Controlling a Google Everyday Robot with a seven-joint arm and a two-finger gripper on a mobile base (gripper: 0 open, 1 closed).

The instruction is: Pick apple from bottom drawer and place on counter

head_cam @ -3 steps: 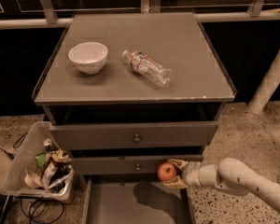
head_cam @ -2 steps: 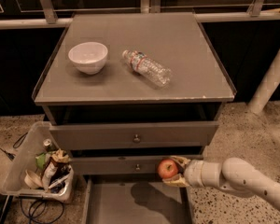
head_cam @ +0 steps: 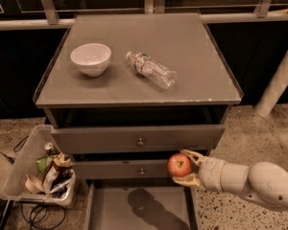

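In your camera view the pincer [head_cam: 182,166] hangs at the near right, just in front of the middle drawer [head_cam: 120,169], its two fingers pinching the apple [head_cam: 179,165] from above and below. The apple sits over the open bottom drawer [head_cam: 110,206], below the table [head_cam: 197,56], which carries a white bowl [head_cam: 90,58] and a plastic bottle [head_cam: 151,70] lying on its side.

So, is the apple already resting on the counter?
No, the apple is gripped by the tool at lower right, above the open bottom drawer and below the counter.
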